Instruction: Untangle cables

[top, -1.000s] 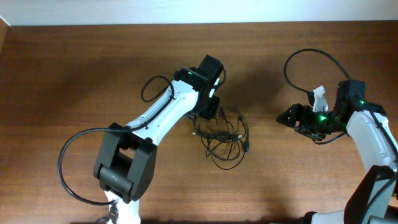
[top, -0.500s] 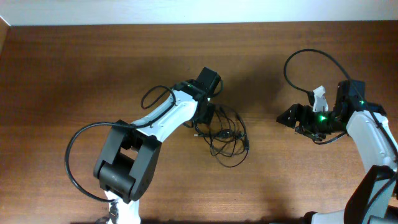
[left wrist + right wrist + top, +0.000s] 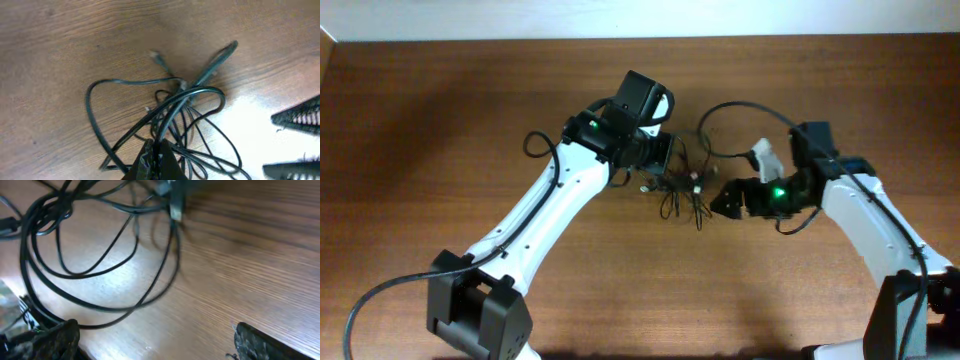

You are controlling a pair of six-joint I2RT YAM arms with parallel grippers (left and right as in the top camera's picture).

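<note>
the cables [image 3: 680, 188] hung in a small messy bunch a bit above the middle of the top view, over the brown table [image 3: 440, 120]. my left gripper [image 3: 156, 159] was closed tight and pinched a few of the thin black strands. in my left wrist view the pinch sat at the bottom middle. the loops spread up from it to the middle of the frame, and one plug end [image 3: 229, 48] pointed to the upper right. my right gripper [image 3: 155, 342] was wide open and held nothing. its fingers [image 3: 50, 337] showed at the bottom left and bottom right of my right wrist view, with bare wood between them. the loops lay in the upper left of that view, close to the left finger. i could not tell if they touched it.
</note>
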